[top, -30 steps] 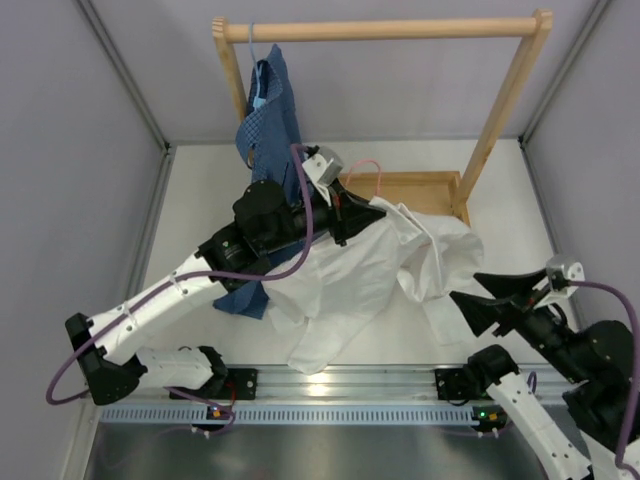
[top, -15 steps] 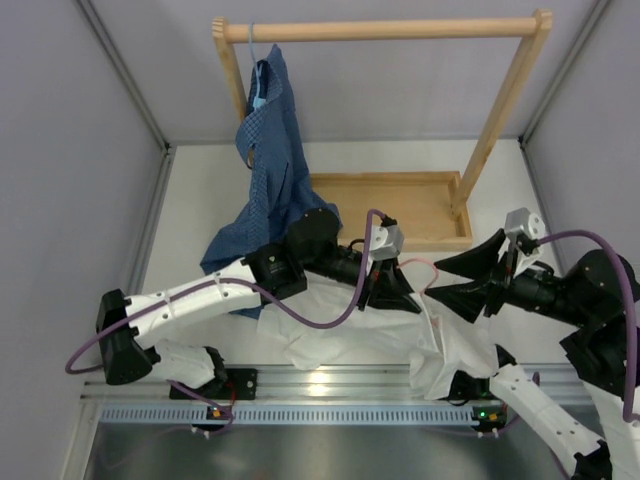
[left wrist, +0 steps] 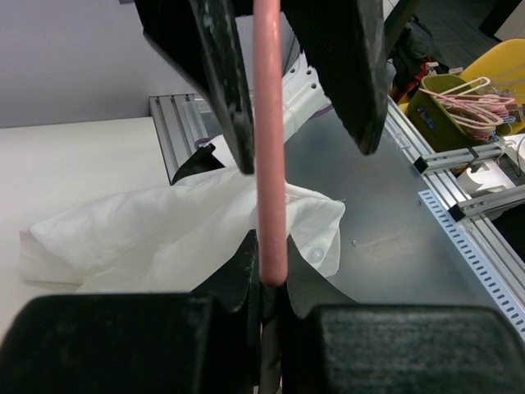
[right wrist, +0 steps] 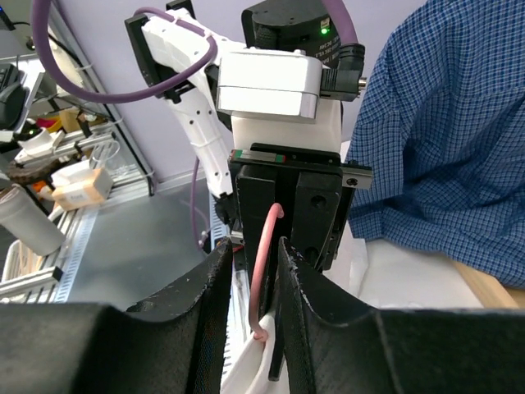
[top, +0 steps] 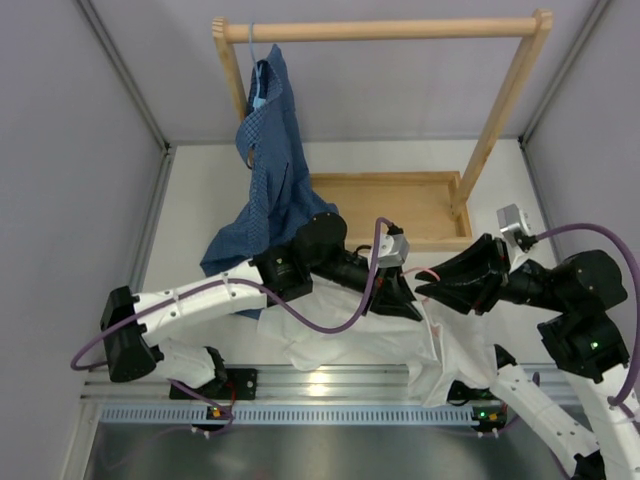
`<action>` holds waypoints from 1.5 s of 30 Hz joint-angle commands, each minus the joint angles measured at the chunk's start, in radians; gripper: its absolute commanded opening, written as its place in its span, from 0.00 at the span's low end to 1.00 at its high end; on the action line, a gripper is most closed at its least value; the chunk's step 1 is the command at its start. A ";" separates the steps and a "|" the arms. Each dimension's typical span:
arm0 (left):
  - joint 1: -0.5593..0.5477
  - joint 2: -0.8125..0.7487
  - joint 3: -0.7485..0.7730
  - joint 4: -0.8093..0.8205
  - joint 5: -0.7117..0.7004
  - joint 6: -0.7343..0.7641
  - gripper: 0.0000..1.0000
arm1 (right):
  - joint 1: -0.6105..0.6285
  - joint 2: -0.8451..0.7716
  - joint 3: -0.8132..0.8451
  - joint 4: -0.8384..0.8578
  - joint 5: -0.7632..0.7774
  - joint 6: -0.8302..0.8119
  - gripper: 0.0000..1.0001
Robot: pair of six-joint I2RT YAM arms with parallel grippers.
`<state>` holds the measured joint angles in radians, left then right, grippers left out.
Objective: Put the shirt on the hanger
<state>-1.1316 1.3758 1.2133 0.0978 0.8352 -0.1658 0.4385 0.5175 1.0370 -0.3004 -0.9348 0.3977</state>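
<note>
From above, my left end effector and my right end effector meet almost tip to tip. Beneath both, the large white thin-cloth button-up shirt hangs crumpled over the pale surface. A short piece of the thin pink wire hanger shows between the two end effectors. Beyond my left end effector, a blue checked shirt hangs from a wooden rail, and a shallow wooden tray sits at the rail's foot.

In my left wrist view, my left end effector is clenched on the hanger. The wire runs straight ahead between the dark fingers of my right end effector. Those jaws flank the wire with a gap on at least one side, so I judge them released, not grasping. The shirt hangs below and ahead, on the hanger.

In my right wrist view, my right end effector has the pink wire inside its narrow slot. My left end effector is directly ahead, and the blue checked shirt is off to the side.

As I judge it, the task is well along. The hanger is raised and held, and the shirt is on it. The collar and both shoulders have yet to be opened and slipped over the frame.
</note>
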 commanded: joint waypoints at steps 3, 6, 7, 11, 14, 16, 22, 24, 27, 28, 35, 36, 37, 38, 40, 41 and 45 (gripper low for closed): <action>-0.005 -0.006 0.032 0.074 0.047 -0.003 0.00 | 0.008 -0.007 -0.031 0.130 -0.064 0.020 0.26; -0.005 -0.011 0.037 0.057 0.033 -0.003 0.00 | 0.006 -0.008 -0.031 0.126 -0.053 0.009 0.00; -0.005 -0.011 0.037 0.054 0.012 -0.001 0.00 | 0.008 -0.014 -0.029 0.124 -0.049 -0.002 0.00; -0.005 -0.038 0.061 -0.004 -0.181 0.011 0.42 | 0.006 -0.056 -0.009 0.074 0.098 -0.057 0.00; -0.005 -0.069 0.123 -0.119 -0.349 0.041 0.98 | 0.006 -0.060 0.043 -0.035 0.204 -0.112 0.00; -0.005 -0.128 0.150 -0.188 -0.462 0.069 0.98 | 0.006 -0.047 0.090 -0.100 0.278 -0.155 0.00; -0.005 -0.508 -0.111 -0.256 -1.053 0.100 0.98 | 0.006 -0.014 0.210 -0.296 0.465 -0.217 0.00; -0.005 -0.607 -0.208 -0.254 -1.152 0.089 0.98 | 0.008 0.001 0.256 -0.328 0.464 -0.236 0.00; -0.005 -0.731 -0.365 -0.251 -1.205 0.065 0.98 | 0.008 0.018 0.317 -0.354 0.429 -0.252 0.00; -0.005 -0.748 -0.391 -0.251 -1.216 0.061 0.98 | 0.006 0.030 0.331 -0.364 0.410 -0.261 0.00; -0.003 -0.771 -0.509 -0.162 -1.159 0.057 0.98 | 0.008 0.055 0.439 -0.450 0.335 -0.303 0.00; -0.003 -0.759 -0.518 -0.144 -1.148 0.064 0.98 | 0.006 0.050 0.448 -0.451 0.330 -0.303 0.00; -0.003 -0.750 -0.518 -0.129 -1.145 0.068 0.98 | 0.008 0.047 0.449 -0.456 0.315 -0.304 0.00; -0.002 -0.739 -0.520 -0.107 -1.148 0.069 0.98 | 0.006 0.047 0.454 -0.459 0.304 -0.304 0.00; 0.003 -0.697 -0.521 -0.066 -1.177 0.086 0.98 | 0.008 0.042 0.462 -0.463 0.266 -0.303 0.00; 0.009 -0.678 -0.518 -0.035 -1.205 0.094 0.97 | 0.008 0.044 0.466 -0.464 0.249 -0.304 0.00; 0.032 -0.583 -0.492 0.017 -1.150 0.097 0.83 | 0.006 0.042 0.471 -0.467 0.217 -0.301 0.00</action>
<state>-1.1175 0.7330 0.6918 -0.0109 -0.3378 -0.0883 0.4385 0.5579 1.4693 -0.7696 -0.6666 0.1051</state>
